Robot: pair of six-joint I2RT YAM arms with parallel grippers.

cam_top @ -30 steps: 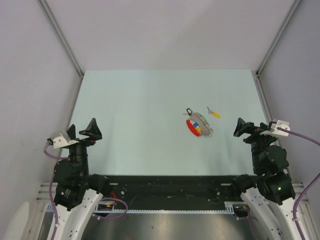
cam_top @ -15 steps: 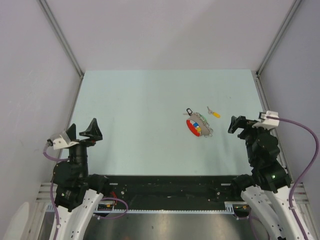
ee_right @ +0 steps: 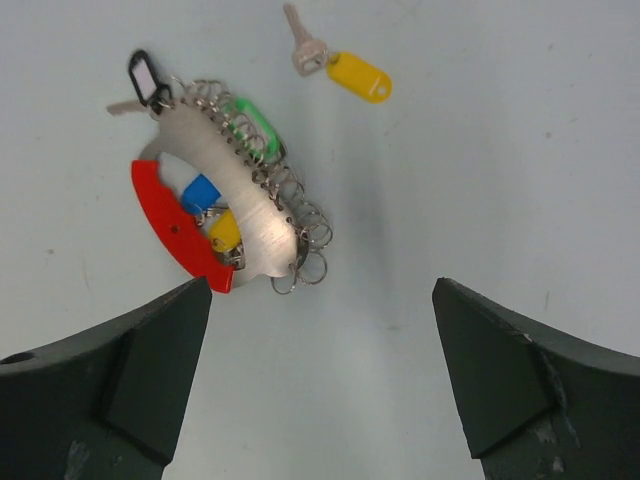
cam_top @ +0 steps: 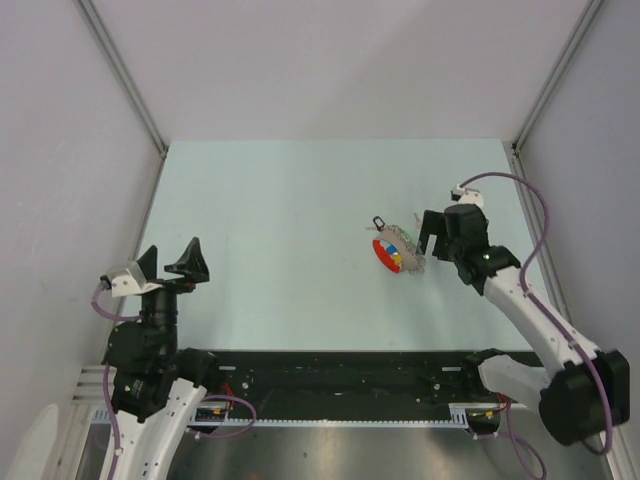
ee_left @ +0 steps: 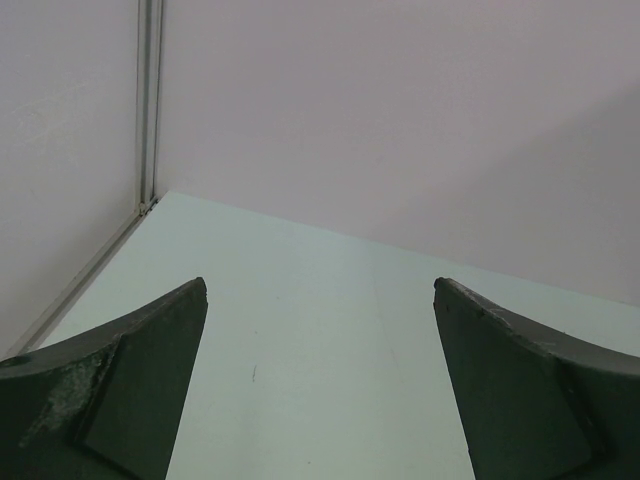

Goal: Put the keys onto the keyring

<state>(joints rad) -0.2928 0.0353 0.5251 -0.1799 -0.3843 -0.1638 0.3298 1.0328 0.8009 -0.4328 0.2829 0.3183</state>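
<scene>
The keyring (ee_right: 175, 232) is a red plastic arc on a silvery metal plate (ee_right: 240, 200) with a row of small rings (ee_right: 305, 225); it also shows in the top view (cam_top: 384, 254). Green (ee_right: 255, 122), blue (ee_right: 200, 192), small yellow (ee_right: 224, 230) and black (ee_right: 143, 78) keys sit at it. A loose yellow-headed key (ee_right: 345, 68) lies apart, beyond it. My right gripper (ee_right: 320, 290) is open and empty, hovering just right of the keyring (cam_top: 432, 238). My left gripper (cam_top: 172, 258) is open and empty at the near left, seeing only bare table (ee_left: 320, 290).
The pale green table (cam_top: 280, 200) is enclosed by grey walls with metal corner posts (cam_top: 125, 75). The black base rail (cam_top: 330, 375) runs along the near edge. The right arm's purple cable (cam_top: 535, 210) loops near the right wall.
My right arm has swung forward and left from its rest pose at the right edge to beside the keyring. The left arm has barely moved. The keys have not moved.
</scene>
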